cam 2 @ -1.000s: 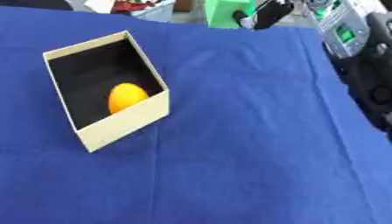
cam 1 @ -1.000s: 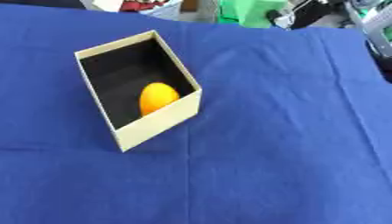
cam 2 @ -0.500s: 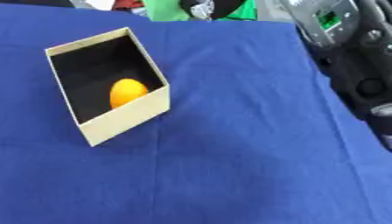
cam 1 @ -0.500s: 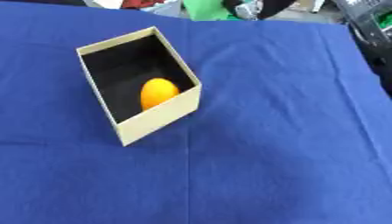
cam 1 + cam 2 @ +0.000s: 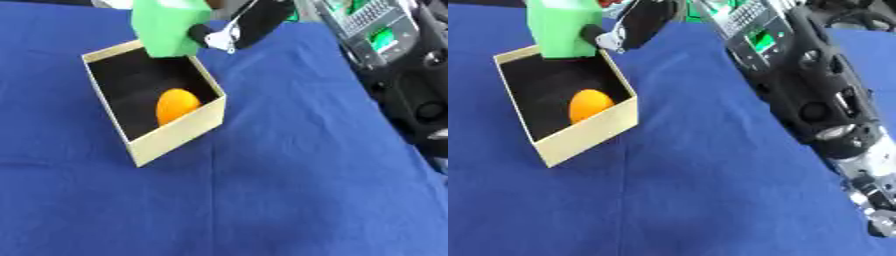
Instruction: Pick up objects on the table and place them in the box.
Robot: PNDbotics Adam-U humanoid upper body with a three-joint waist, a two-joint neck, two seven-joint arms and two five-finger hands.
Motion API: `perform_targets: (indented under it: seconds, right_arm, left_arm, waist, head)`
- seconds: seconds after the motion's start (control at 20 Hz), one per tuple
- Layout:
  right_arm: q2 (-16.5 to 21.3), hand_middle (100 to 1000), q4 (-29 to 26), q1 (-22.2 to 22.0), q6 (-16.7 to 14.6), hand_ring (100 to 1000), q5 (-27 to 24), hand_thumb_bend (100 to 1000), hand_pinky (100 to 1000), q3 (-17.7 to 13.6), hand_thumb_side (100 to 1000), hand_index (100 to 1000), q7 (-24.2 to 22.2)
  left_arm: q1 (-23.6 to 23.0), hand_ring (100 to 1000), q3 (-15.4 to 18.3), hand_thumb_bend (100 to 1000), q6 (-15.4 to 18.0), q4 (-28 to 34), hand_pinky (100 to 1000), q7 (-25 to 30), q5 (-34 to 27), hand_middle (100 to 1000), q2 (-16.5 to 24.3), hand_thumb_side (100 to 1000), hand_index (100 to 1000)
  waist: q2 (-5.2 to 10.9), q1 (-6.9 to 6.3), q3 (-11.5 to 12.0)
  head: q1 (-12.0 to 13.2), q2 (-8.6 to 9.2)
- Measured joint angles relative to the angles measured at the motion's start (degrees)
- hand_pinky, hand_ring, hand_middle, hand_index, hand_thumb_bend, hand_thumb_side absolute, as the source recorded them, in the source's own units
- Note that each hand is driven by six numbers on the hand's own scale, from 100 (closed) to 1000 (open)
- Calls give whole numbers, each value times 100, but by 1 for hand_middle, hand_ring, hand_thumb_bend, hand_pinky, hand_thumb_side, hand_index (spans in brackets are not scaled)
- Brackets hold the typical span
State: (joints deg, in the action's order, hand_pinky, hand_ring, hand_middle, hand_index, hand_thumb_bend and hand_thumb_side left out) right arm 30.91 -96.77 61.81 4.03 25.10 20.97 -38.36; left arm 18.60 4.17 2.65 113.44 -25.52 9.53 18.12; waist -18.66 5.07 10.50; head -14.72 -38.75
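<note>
An open cream cardboard box (image 5: 175,135) with a black inside stands on the blue table, left of centre. An orange ball (image 5: 176,104) lies in it, near the front wall. My right hand (image 5: 636,26) reaches in from the upper right and is shut on a green carton (image 5: 561,27). It holds the carton over the box's far corner. The right forearm (image 5: 815,95), black with a small green-lit screen, runs down the right side. No left hand shows in either view.
The blue cloth (image 5: 262,200) covers the table in front of and right of the box. Blurred clutter lies beyond the far edge.
My right arm has swung in from the top right, bringing the green carton from beyond the far edge to over the box's far corner. The camera has shifted too.
</note>
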Motion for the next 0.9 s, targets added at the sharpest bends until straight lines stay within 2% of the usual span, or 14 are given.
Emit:
perform_targets:
  seconds: [0.15, 0.45, 0.55, 0.7, 0.75, 0.85, 0.9]
  right_arm:
    - [-216, 452, 121, 24, 25, 930, 17, 100, 898, 51, 233, 641, -60]
    - [-580, 486, 687, 26, -22, 948, 131, 100, 922, 179, 315, 721, -174]
    - [-654, 567, 857, 26, -90, 963, 167, 100, 940, 219, 354, 769, -233]
    - [-721, 793, 1039, 26, -210, 1000, 206, 100, 968, 267, 438, 898, -347]
    - [-739, 816, 1076, 27, -252, 1000, 212, 100, 974, 270, 449, 908, -381]
    - [-740, 871, 1124, 42, -336, 1000, 243, 100, 988, 258, 527, 939, -425]
    - [-740, 884, 1142, 59, -365, 1000, 264, 100, 991, 233, 527, 939, -436]
  left_arm:
    - [18, 684, -1, 140, 0, 0, 497, 0, -14, 647, -2, 1000, 759]
    - [55, 684, -2, 140, 0, 0, 496, 0, -44, 647, -5, 1000, 758]
    - [59, 684, -2, 139, 0, 0, 496, 0, -46, 647, -8, 1000, 758]
    - [60, 684, -2, 140, 0, 0, 496, -1, -46, 647, -31, 1000, 758]
    - [60, 684, -2, 139, 0, 0, 496, -1, -46, 647, -36, 1000, 757]
    - [60, 684, -2, 140, 0, 0, 496, -1, -46, 648, -48, 1000, 757]
    - [60, 684, -2, 140, 0, 0, 496, -1, -46, 648, -48, 1000, 757]
  waist:
    - [0, 2, 45]
    - [0, 41, 137]
    - [-1, 48, 152]
    - [-4, 77, 156]
    - [-5, 77, 156]
    - [-7, 79, 155]
    - [-8, 81, 153]
  head:
    - [-66, -1]
    - [-139, -1]
    - [-154, -1]
    - [-157, -1]
    - [-156, -1]
    - [-155, -1]
    - [-155, -1]
